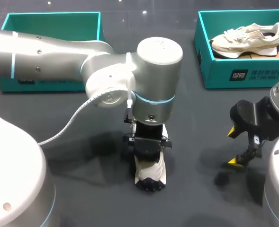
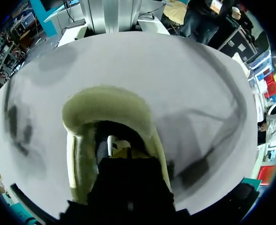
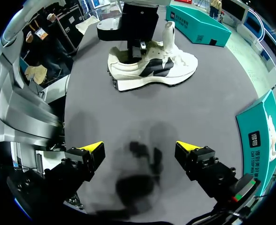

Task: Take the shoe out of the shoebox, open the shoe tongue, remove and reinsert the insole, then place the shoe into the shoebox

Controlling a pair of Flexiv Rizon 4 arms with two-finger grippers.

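Dark tabletop [image 1: 82,189], shoe [image 1: 151,172] under left arm [image 1: 156,80], grip unclear, well ahead of parted right fingers [image 3: 92,151].

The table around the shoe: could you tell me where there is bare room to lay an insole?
Bare tabletop lies between the shoe and the right gripper, and between the empty shoebox and the filled shoebox. It is crowded at the shoe itself, where the left gripper sits.

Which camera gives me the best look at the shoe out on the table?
Right wrist view: the shoe stands side-on, whole, tongue up, left claw at its opening. Head view shows only one end below the left arm; left wrist view only its padded collar, close up.
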